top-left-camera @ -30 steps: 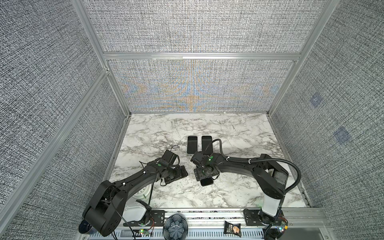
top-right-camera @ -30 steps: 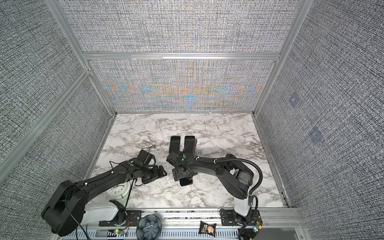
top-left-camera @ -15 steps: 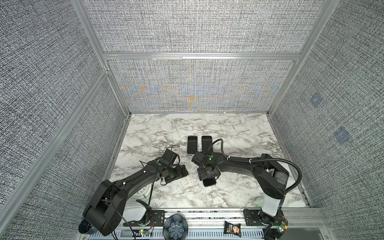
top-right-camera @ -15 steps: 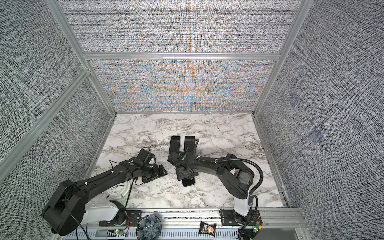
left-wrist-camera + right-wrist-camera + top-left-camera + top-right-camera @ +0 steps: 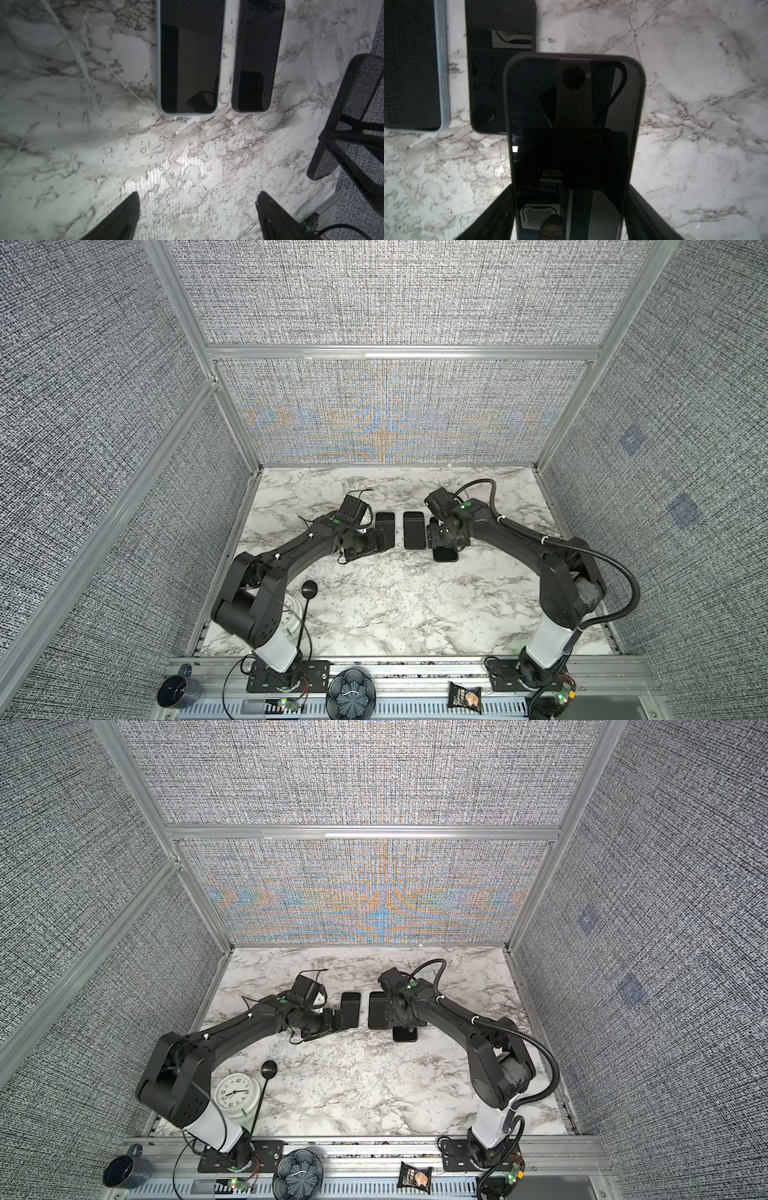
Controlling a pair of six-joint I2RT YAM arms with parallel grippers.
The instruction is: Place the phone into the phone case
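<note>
My right gripper [image 5: 571, 191] is shut on the sides of a phone [image 5: 575, 135] with a glossy black face and holds it tilted above the marble table [image 5: 395, 605]. In both top views the phone [image 5: 445, 556] [image 5: 405, 1035] sticks out of the right gripper [image 5: 442, 539] toward the front. Left of it two dark slabs lie flat side by side, one with a pale blue-grey rim [image 5: 189, 56] [image 5: 384, 524] and one all black [image 5: 257, 56] [image 5: 414, 529]. Which of them is the phone case I cannot tell. My left gripper [image 5: 197, 195] [image 5: 380, 540] is open and empty, just short of the pale-rimmed slab's near end.
A white alarm clock [image 5: 235, 1094] and a black ladle [image 5: 269, 1069] stand by the left arm's base. On the front rail sit a dark mug [image 5: 174, 693], a fluted dark bowl [image 5: 351, 697] and a snack packet [image 5: 465, 695]. Fabric walls close in three sides.
The right gripper closed on the phone and carried it right and back, beside the all-black slab. The left gripper moved back toward the pale-rimmed slab, still open.
</note>
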